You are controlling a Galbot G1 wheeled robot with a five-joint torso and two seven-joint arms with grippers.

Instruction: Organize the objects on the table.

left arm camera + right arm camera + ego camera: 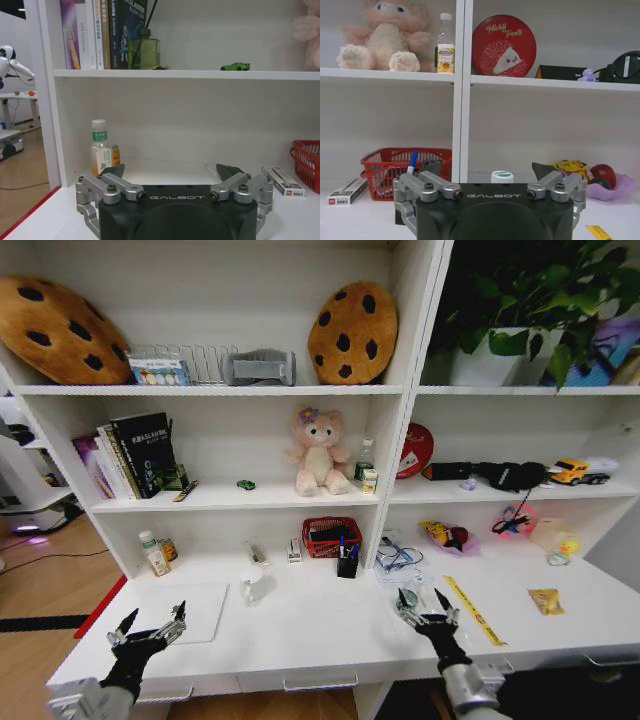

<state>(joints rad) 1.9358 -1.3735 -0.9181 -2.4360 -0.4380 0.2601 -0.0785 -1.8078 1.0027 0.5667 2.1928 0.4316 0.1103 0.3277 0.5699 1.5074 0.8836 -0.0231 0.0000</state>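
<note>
Nearest you, both tools hover splayed and empty over the bench (300, 625) front edge: left tool (150, 630), right tool (425, 608). Nothing grasped yet; choose a first object.

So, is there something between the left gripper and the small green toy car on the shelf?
No. The toy car sits on the shelf board above the desk; the left gripper hovers lower, at the desk's front edge, fingers open. Nothing stands between them.

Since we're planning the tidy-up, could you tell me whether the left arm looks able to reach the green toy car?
Probably yes: the green toy car sits in the open on the shelf, and the left gripper hovers empty, fingers open.
</note>
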